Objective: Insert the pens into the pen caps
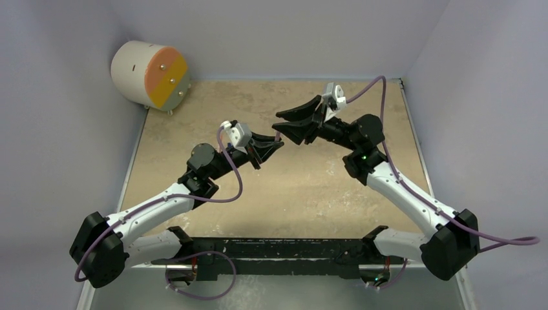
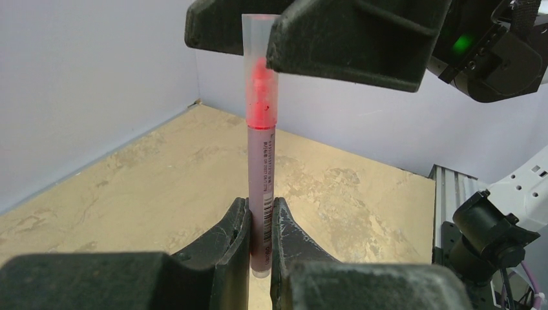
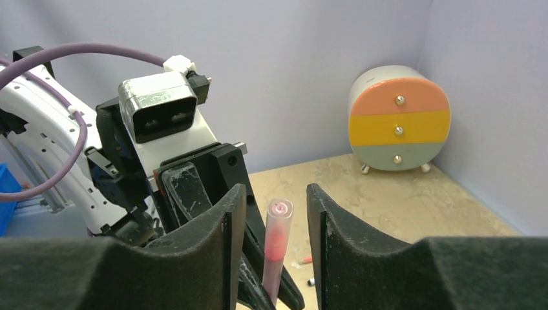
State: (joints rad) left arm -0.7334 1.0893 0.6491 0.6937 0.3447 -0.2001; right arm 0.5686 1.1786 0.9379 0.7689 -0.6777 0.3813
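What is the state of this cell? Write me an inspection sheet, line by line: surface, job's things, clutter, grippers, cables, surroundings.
Surface: beige mottled table, no spills seen.
Job's things: mauve pen held in the air between the two grippers, with a translucent cap over its red tip.
Clutter: two small bits on the table, too small to identify.
Grippers: the left gripper has its fingers shut on the pen's lower barrel. The right gripper has its fingers apart either side of the cap, with gaps on both sides.
Cables: purple cable along each arm, clear of the fingers.
Surroundings: round drawer unit in the far left corner; pale walls.
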